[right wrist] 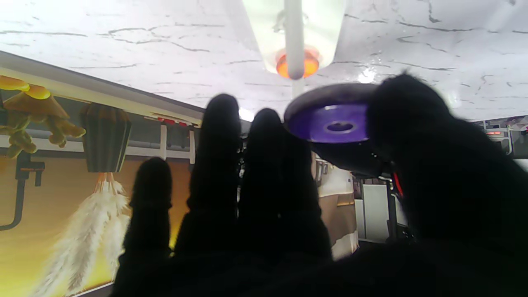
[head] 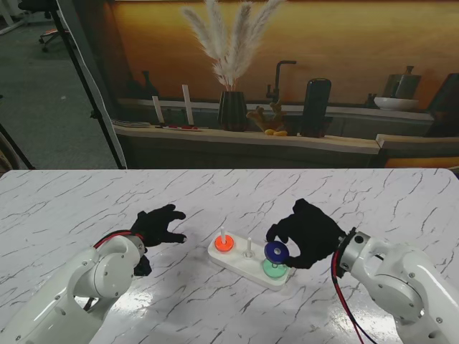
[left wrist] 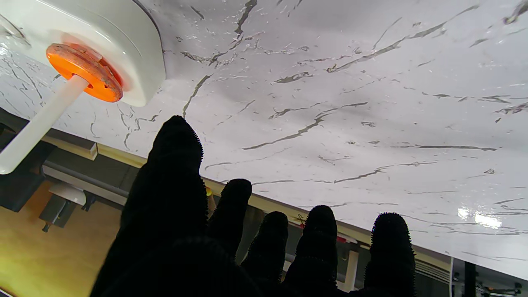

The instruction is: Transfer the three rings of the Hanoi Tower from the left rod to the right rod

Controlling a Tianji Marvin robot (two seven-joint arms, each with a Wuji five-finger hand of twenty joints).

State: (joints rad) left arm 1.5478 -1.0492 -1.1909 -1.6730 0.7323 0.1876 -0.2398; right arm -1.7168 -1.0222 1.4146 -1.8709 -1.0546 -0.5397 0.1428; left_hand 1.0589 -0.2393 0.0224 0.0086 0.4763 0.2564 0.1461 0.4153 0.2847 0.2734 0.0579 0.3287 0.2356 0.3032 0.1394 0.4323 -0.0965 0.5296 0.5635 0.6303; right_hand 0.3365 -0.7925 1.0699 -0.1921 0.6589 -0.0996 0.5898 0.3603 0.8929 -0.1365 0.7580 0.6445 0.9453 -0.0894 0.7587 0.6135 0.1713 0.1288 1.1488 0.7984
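right hand (head: 310, 233) pinched blue ring (head: 277, 251) over green ring (head: 273, 268); should centre hole on right rod; left hand (head: 159, 226) released.

Table top (head: 72, 208): white marble pattern with dark grey veining. Hanoi Tower base (head: 237, 259) and rods: white. Rings: one orange ring (head: 224, 244), one blue-purple ring (head: 276, 251), one green ring (head: 273, 269). Left hand (head: 159, 227) and right hand (head: 308, 233): black gloves. Arm casings: white. Right arm cable: red.
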